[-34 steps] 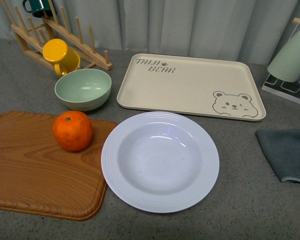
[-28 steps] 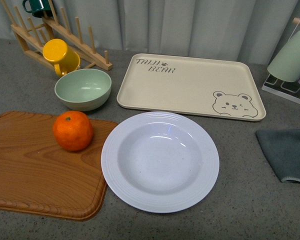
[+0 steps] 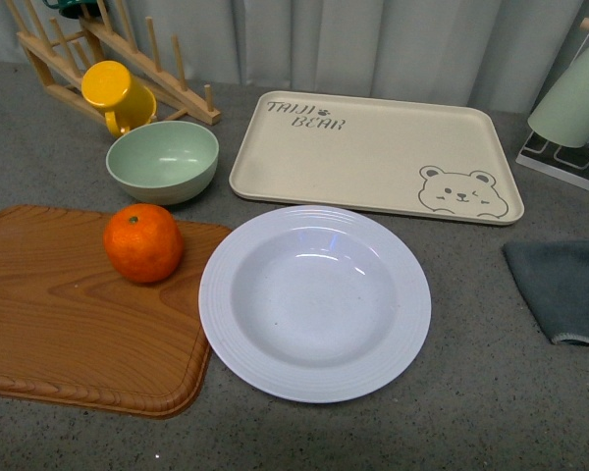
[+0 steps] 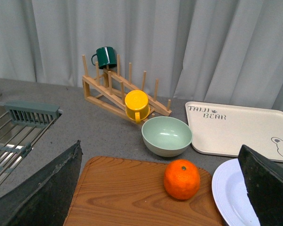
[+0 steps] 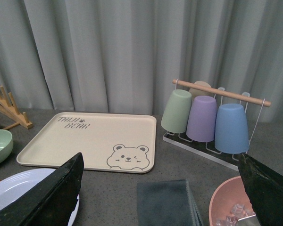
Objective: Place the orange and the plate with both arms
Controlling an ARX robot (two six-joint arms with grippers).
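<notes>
From the front camera I see the orange (image 3: 143, 242) resting on a wooden cutting board (image 3: 69, 314), at ten o'clock from the white plate (image 3: 314, 306) and near its rim. A beige bear tray (image 3: 363, 152) lies at twelve o'clock of the plate. My left gripper (image 4: 159, 146) and right gripper (image 5: 160, 156) both show fingers spread wide apart, holding nothing.

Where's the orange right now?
Front view: the round orange fruit sits on the brown wooden board, left of the round white plate, near the pale green bowl.
</notes>
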